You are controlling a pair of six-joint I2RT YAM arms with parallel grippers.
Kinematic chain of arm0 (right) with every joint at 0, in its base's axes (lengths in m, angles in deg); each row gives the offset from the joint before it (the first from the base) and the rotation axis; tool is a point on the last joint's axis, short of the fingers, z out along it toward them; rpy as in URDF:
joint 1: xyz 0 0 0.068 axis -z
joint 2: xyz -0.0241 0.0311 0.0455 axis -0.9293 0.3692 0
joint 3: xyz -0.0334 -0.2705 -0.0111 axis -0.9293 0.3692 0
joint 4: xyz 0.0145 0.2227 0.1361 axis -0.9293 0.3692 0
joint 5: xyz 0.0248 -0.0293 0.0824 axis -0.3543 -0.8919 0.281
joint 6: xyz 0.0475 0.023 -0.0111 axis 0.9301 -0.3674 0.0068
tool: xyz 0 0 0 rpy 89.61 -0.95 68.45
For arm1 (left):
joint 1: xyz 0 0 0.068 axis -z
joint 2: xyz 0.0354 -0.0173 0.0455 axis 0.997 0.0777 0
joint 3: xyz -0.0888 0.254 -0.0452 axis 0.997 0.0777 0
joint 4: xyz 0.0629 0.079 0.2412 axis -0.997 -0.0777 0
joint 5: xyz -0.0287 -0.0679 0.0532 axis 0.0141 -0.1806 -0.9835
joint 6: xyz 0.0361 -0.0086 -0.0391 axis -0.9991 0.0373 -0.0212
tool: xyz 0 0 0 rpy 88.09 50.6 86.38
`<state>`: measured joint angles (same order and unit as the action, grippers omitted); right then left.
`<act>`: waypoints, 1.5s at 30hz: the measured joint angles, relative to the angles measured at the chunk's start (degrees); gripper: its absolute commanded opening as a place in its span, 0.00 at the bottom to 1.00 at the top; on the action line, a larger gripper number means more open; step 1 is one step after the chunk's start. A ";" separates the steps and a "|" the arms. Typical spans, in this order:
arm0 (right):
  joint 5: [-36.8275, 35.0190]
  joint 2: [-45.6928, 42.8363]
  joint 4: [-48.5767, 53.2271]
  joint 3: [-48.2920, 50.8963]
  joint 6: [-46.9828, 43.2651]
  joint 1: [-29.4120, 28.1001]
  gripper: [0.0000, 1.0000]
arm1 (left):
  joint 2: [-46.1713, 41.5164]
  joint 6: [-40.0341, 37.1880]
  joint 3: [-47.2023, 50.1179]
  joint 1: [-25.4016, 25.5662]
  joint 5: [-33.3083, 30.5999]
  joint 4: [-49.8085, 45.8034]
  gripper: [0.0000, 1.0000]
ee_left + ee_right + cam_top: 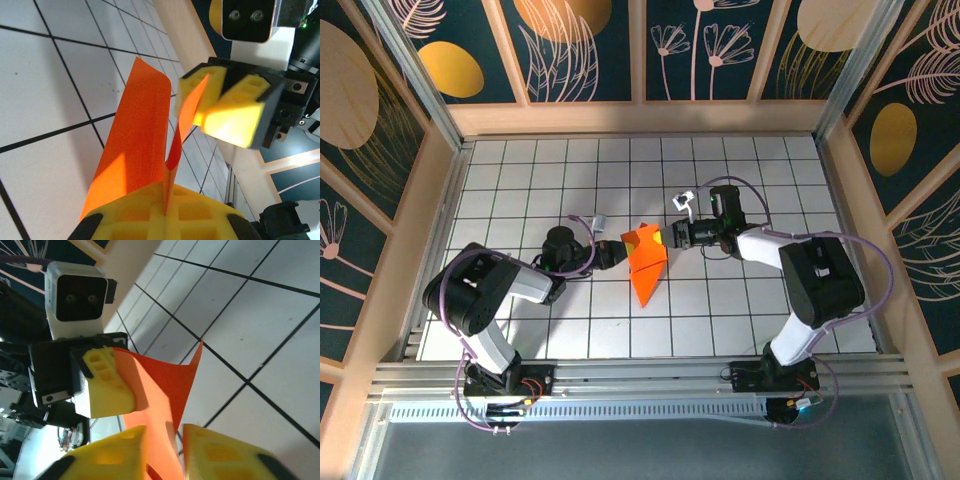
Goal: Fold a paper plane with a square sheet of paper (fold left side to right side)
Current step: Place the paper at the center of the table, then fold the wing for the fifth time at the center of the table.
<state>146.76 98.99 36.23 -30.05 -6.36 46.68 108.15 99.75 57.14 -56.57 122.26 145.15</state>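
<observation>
Our L gripper (617,252) had one edge of the orange sheet of paper (647,265) pinched tight, w/ the sheet standing up over the table (520,190) btwn both arms. R gripper (671,238) had its jaws narrow around the opp. edge, but we couldn't tell if it had bitten. Risks: pulling apart could tear the thin paper, and a loose R bite could slip & skew the crease.

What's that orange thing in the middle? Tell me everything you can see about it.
The orange paper is a thin, bright sheet folded into a creased wedge, wide at the far end and narrowing to a point toward the arms. Its wide end is lifted off the white gridded table. The left gripper is shut on its left edge; the right gripper has a finger on either side of its right edge.
</observation>
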 measured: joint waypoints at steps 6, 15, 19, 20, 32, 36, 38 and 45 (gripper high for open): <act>-5.18 1.55 3.56 -1.68 1.77 -0.02 0.00 | -0.85 -2.60 0.09 0.00 -3.21 -3.78 0.42; -11.43 3.76 13.90 -7.45 6.93 0.00 0.00 | -18.75 -11.72 -0.28 1.11 -18.93 -24.06 0.49; -12.76 4.61 16.98 -8.28 10.69 0.00 0.00 | -23.61 -16.46 -3.37 6.14 -26.40 -34.77 0.49; -12.94 4.74 17.55 -8.31 11.80 0.00 0.00 | -24.09 -17.49 -4.37 7.96 -28.20 -37.38 0.48; -15.19 5.40 20.13 -9.60 18.05 0.35 0.00 | -13.88 -22.49 -17.55 28.13 -46.64 -58.14 0.50; -15.45 5.40 20.26 -9.60 18.62 0.39 0.00 | -6.69 -22.58 -24.55 33.16 -52.50 -62.90 0.51; -15.61 5.40 20.39 -9.60 18.88 0.55 0.00 | -2.91 -22.51 -28.13 35.21 -55.52 -65.37 0.52; -15.58 5.90 20.52 -9.62 19.50 0.66 0.00 | 6.43 -19.63 -35.76 38.66 -65.81 -73.18 0.54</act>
<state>131.18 104.89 56.75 -39.67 13.14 47.34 114.57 80.12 21.38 -17.91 56.44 71.97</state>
